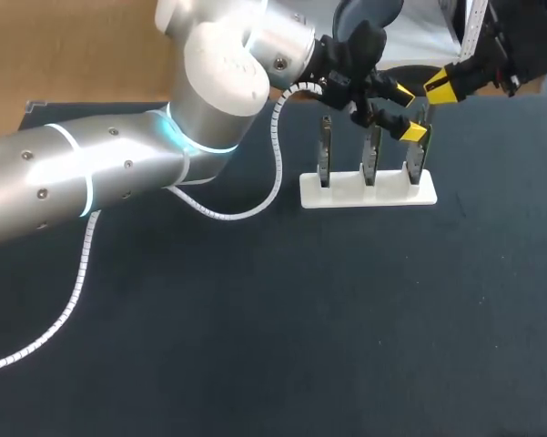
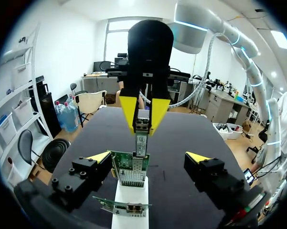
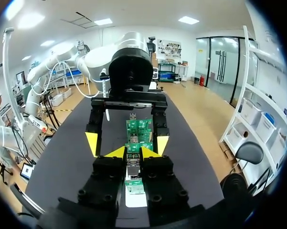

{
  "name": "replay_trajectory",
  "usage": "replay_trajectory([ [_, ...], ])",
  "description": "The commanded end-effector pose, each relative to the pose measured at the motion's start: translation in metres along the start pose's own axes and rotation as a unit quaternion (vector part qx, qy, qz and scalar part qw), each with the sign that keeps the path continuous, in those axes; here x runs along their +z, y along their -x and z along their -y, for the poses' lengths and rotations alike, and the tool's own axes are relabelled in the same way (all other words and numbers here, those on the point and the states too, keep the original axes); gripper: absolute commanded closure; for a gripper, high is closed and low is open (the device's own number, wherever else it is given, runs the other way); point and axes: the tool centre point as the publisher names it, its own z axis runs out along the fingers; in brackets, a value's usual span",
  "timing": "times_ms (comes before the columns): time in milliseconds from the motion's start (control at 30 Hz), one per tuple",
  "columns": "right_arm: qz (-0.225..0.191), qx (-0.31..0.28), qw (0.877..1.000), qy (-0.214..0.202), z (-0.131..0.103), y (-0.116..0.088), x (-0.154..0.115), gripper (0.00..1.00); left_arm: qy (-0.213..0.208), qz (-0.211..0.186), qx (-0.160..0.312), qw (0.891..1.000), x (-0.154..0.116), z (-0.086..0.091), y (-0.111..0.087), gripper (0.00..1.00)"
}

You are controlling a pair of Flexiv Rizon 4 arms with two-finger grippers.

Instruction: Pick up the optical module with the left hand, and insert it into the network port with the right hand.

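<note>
My right gripper (image 2: 143, 114) is shut on the small metal optical module (image 2: 142, 128), whose lower end meets the port on top of a green network card (image 2: 131, 168). That card stands upright at the right end of a white stand (image 1: 369, 193). In the right wrist view the module (image 3: 133, 168) sits between my right gripper's (image 3: 133, 152) yellow tips, with the card (image 3: 139, 130) just ahead. My left gripper (image 1: 408, 113) hovers open beside the same card, its fingers (image 3: 92, 143) spread wide on either side and holding nothing. In the head view the right gripper (image 1: 440, 87) comes in from the far right.
The white stand holds three upright cards: a left one (image 1: 324, 150), a middle one (image 1: 370, 157) and the right one (image 1: 417, 157). A white coiled cable (image 1: 255, 205) loops off my left arm over the dark table mat (image 1: 346, 319).
</note>
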Motion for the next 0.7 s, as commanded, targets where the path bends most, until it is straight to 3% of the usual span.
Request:
replay_trajectory([
  [33,0.003,-0.007,1.000,0.001,0.0010,0.0005,-0.0004,1.00,-0.001,-0.002,-0.001,1.000,0.0004,-0.0012,0.0009,0.00],
  [700,0.002,-0.015,1.000,0.004,0.0031,0.0016,-0.0012,1.00,-0.001,-0.002,-0.001,1.000,0.0004,-0.0012,0.0009,0.00],
])
